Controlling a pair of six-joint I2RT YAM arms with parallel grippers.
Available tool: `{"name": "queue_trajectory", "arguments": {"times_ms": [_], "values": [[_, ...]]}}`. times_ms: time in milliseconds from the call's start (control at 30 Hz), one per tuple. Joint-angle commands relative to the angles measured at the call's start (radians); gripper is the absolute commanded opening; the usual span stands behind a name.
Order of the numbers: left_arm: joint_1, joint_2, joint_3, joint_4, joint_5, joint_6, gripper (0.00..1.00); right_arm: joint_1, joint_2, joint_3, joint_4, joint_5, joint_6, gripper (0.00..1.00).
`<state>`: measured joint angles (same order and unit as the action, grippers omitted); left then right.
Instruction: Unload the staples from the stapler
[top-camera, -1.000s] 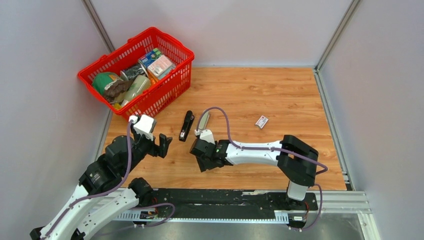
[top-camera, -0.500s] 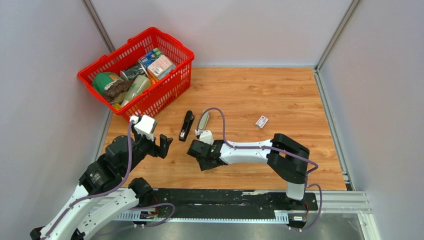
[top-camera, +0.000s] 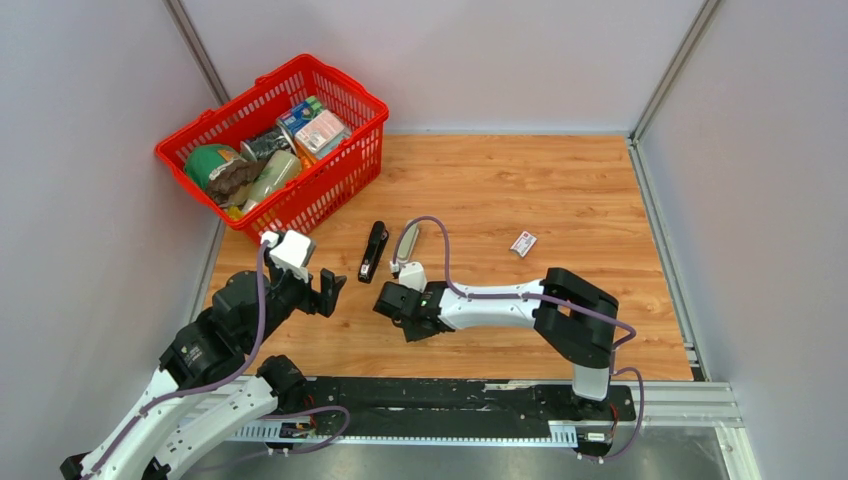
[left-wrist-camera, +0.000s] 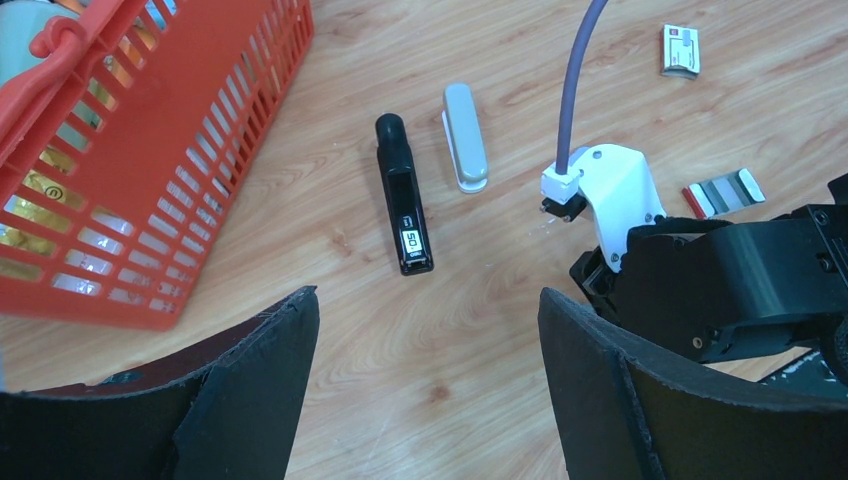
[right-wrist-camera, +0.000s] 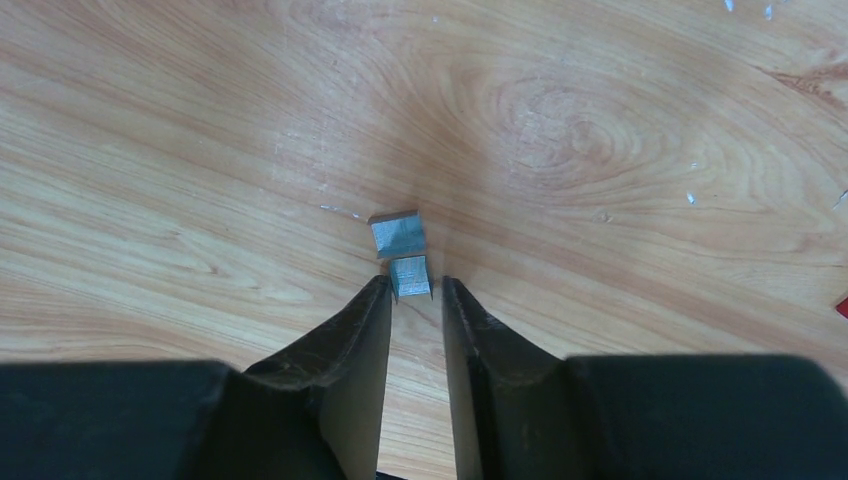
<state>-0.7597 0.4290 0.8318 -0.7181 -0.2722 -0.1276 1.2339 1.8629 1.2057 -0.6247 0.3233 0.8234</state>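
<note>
The black stapler lies flat on the wooden table, also in the left wrist view. My right gripper is low over the table just right of and below it. Its jaws are nearly closed round a short silvery staple strip at the fingertips. A second staple strip lies on the wood just beyond. My left gripper is open and empty, left of the stapler's near end.
A grey-beige bar lies right of the stapler. A small white-and-red box sits farther right. A red basket full of goods stands at the back left. A small grey-striped piece with a red end lies by the right wrist.
My right arm has come down a little. The left arm and the stapler have not moved.
</note>
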Motion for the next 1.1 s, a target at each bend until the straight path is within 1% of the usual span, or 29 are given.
{"name": "queue_trajectory", "arguments": {"times_ms": [0, 133, 300, 467, 767, 1067], "values": [[-0.004, -0.006, 0.0, 0.028, -0.002, 0.011, 0.87, 0.016, 0.027, 0.031, 0.002, 0.003, 0.025, 0.29], [-0.003, -0.006, 0.0, 0.031, -0.004, 0.011, 0.87, 0.018, 0.035, 0.038, -0.001, 0.0, 0.022, 0.24], [-0.003, -0.001, -0.002, 0.029, -0.004, 0.011, 0.87, 0.019, 0.021, 0.035, -0.015, 0.017, 0.019, 0.15], [-0.004, -0.003, -0.002, 0.029, -0.004, 0.009, 0.87, 0.018, -0.022, 0.017, -0.044, 0.054, 0.028, 0.12], [-0.003, 0.002, -0.002, 0.034, 0.002, 0.01, 0.87, 0.004, -0.204, -0.044, -0.159, 0.169, 0.059, 0.14], [-0.003, 0.007, -0.003, 0.034, 0.002, 0.008, 0.87, -0.134, -0.409, -0.238, -0.176, 0.192, 0.077, 0.15]]}}
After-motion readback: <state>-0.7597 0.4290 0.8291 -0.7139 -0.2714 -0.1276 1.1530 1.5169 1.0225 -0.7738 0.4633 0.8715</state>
